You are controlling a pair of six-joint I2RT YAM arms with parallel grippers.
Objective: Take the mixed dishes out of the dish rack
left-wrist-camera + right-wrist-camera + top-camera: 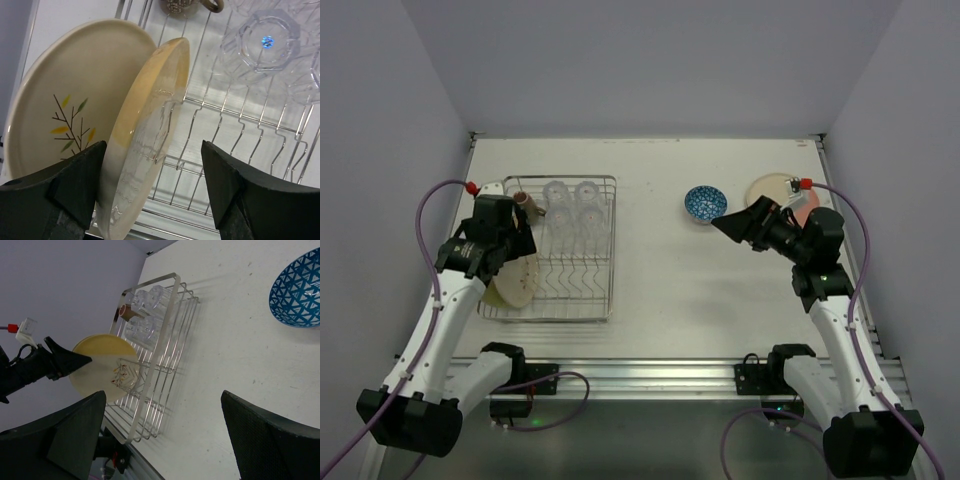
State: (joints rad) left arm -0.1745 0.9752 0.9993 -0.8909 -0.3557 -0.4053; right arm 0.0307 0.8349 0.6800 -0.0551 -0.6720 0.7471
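Two plates point(65, 100) stand upright in the dish rack point(240, 125). Left end effector point(151, 150) wide open, straddling the yellow plate point(155, 110). Step in hand: grasping it; next, close on the rim and lift clear of prongs. Right end effector point(163, 397) wide, empty, over the table point(660, 280)
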